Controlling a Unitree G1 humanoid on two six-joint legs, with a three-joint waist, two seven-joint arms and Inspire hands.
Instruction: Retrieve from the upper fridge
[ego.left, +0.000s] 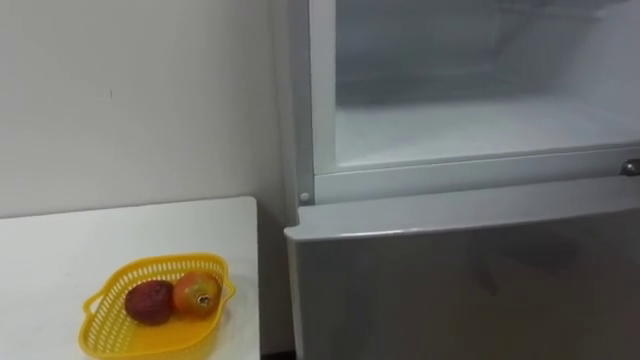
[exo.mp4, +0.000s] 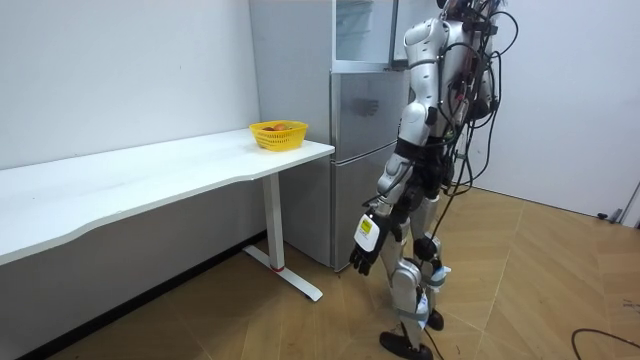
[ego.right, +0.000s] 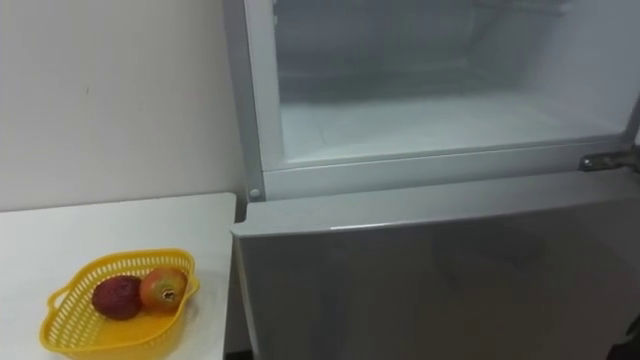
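Hanging low in the room view, the left robot hand (exo.mp4: 363, 258) is holding nothing, fingers relaxed. The upper fridge compartment (ego.left: 470, 130), upper right, is standing open and looking bare; two fruits (ego.left: 195, 295) are lying in the yellow basket (ego.left: 100, 335), lower left. Reaching in is risking an empty grasp. No writing is readable.

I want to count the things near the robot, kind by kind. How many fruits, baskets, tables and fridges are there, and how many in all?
fruits: 2, the dark red fruit and the orange-red fruit
yellow basket: 1
white table: 1
fridge: 1
Total: 5
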